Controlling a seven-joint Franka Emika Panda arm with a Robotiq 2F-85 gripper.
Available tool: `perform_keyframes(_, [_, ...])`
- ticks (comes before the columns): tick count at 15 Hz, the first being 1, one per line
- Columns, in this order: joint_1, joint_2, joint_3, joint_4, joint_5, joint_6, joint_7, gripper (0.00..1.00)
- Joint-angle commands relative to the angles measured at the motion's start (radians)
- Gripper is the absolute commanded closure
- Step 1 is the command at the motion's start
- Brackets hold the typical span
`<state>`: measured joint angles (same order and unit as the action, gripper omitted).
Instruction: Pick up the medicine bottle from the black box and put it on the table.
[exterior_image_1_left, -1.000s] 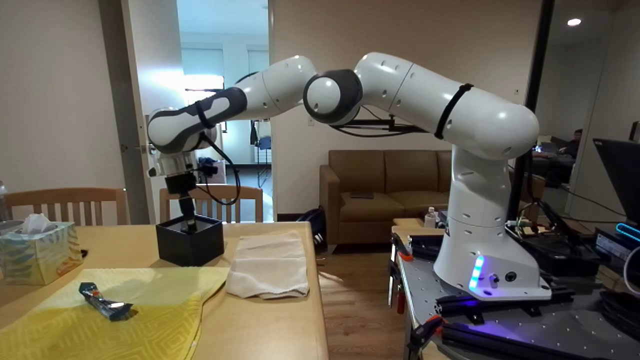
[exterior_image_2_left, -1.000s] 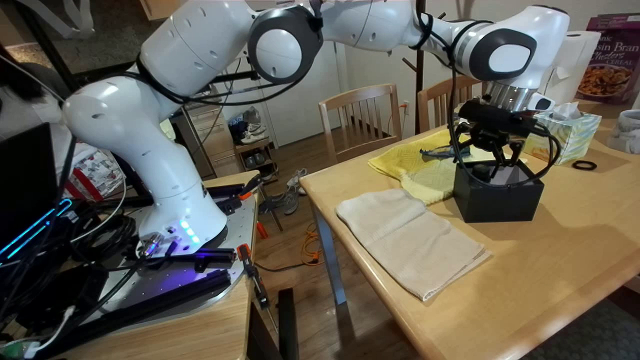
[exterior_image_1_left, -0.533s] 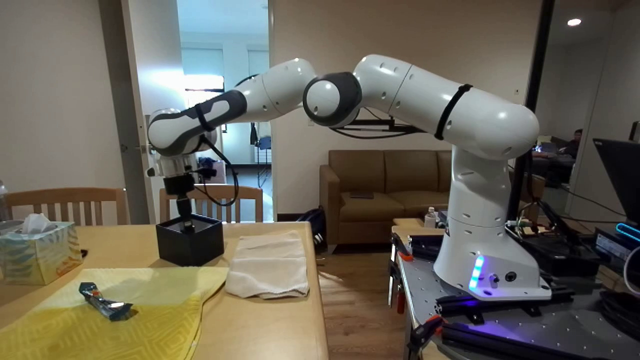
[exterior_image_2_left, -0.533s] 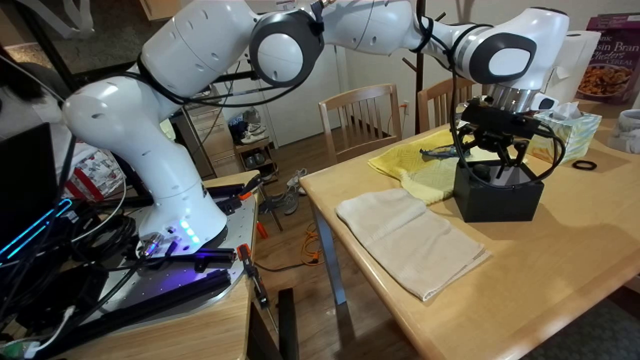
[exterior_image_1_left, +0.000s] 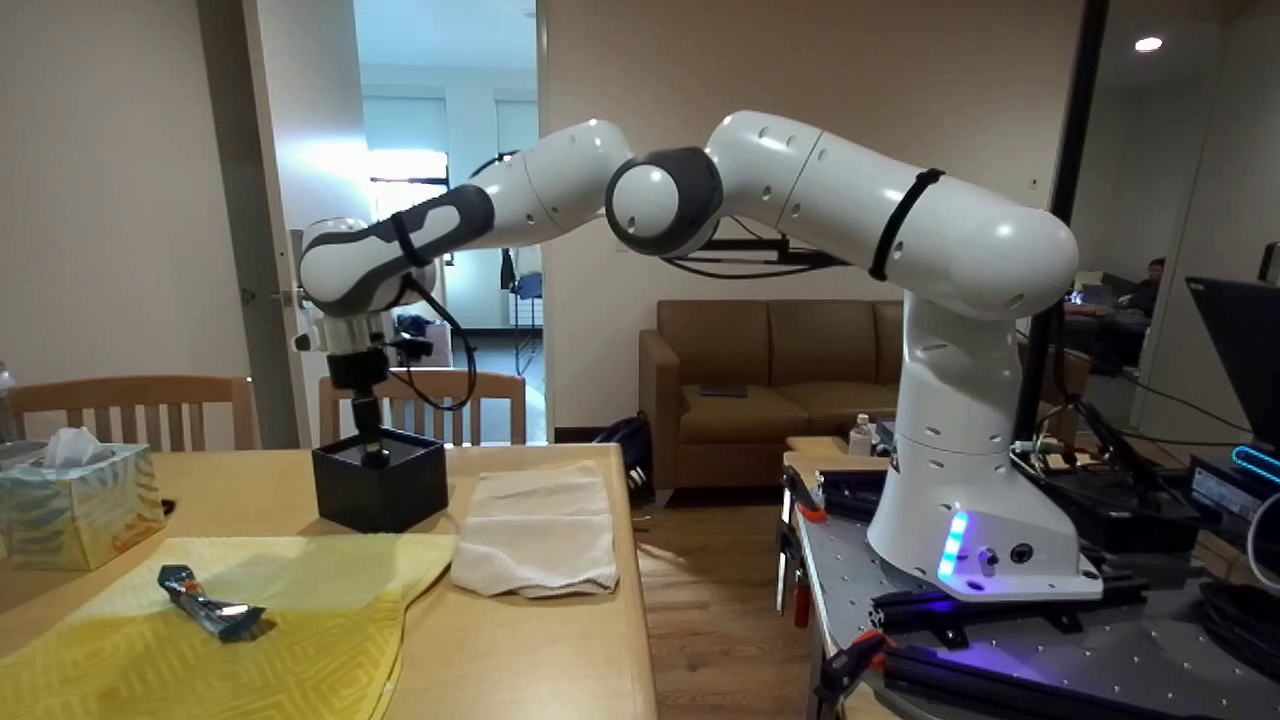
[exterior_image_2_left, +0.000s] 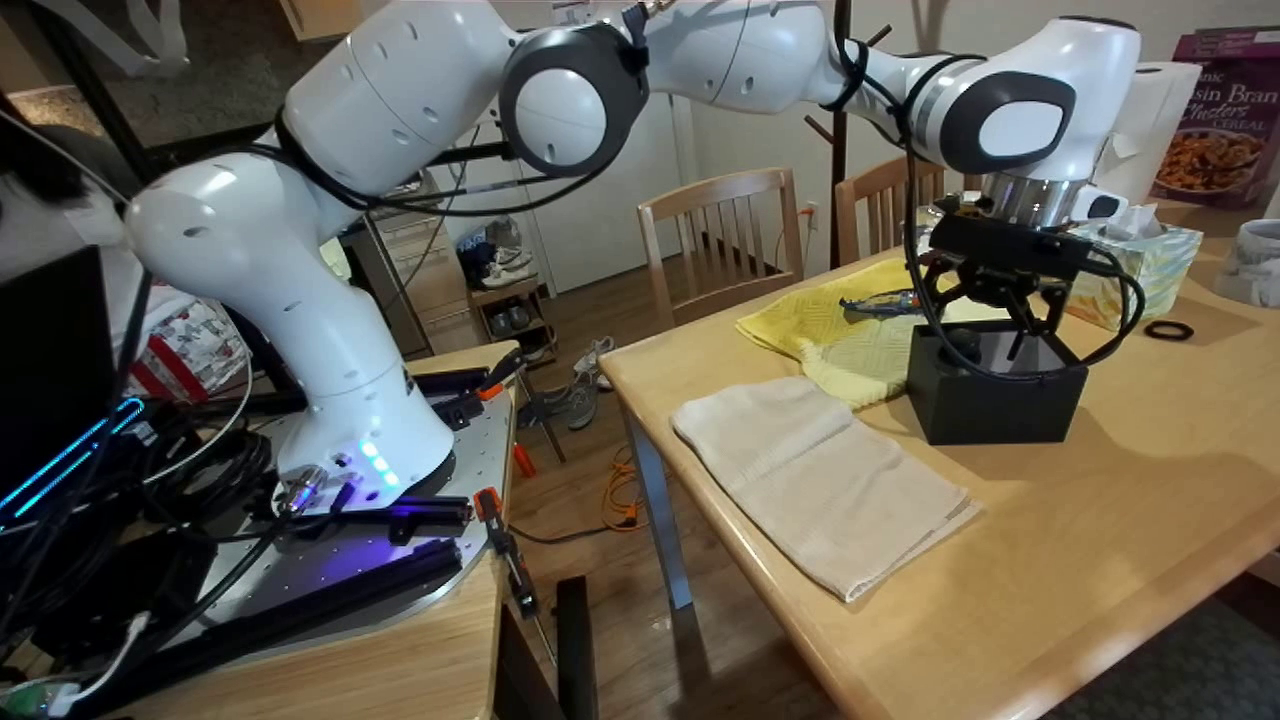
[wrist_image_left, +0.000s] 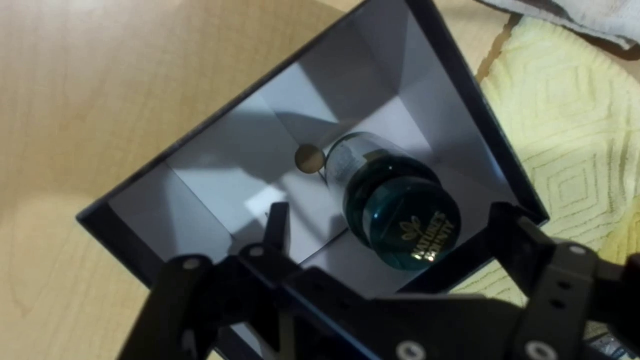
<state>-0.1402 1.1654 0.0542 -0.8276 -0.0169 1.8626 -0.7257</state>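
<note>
Hangs at the mouth of the black box (exterior_image_2_left: 1000, 410) with the pincer (wrist_image_left: 391, 217) spread wide. In the wrist view, shows gaps on either side of the green medicine bottle (wrist_image_left: 382, 180), inside the box; cannot tell about contact with the rim (wrist_image_left: 460, 75). Carries on the wooden counter (exterior_image_1_left: 530, 660) a beige cloth (exterior_image_1_left: 540, 535), a tissue box (exterior_image_1_left: 80, 510), and a shiny packet (exterior_image_1_left: 205, 603) on a yellow towel (exterior_image_1_left: 320, 610). Shows a brown sofa (exterior_image_1_left: 780, 440) farther back.

Cap (wrist_image_left: 414, 224): "NATURE'S BOUNTY"; carton (exterior_image_2_left: 1214, 130): "Bran Clusters CEREAL"
</note>
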Motion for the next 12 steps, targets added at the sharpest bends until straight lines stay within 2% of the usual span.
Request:
perform_keyframes(1, [-0.006,0.041,0.0,0.045,-0.007,-0.007,-0.037,0.0])
perform_keyframes(2, [-0.006,0.045,-0.001,0.045,-0.006,-0.006,-0.039,0.0])
perform_keyframes(3, [-0.005,0.05,-0.004,0.047,-0.011,-0.008,-0.044,0.25])
perform_keyframes(4, [-0.005,0.053,-0.004,0.046,-0.008,-0.002,-0.047,0.26])
perform_keyframes(10, [-0.003,0.059,-0.007,0.043,-0.009,0.001,-0.052,0.67])
perform_keyframes(12, [-0.003,0.057,-0.006,0.043,-0.009,0.001,-0.055,0.7])
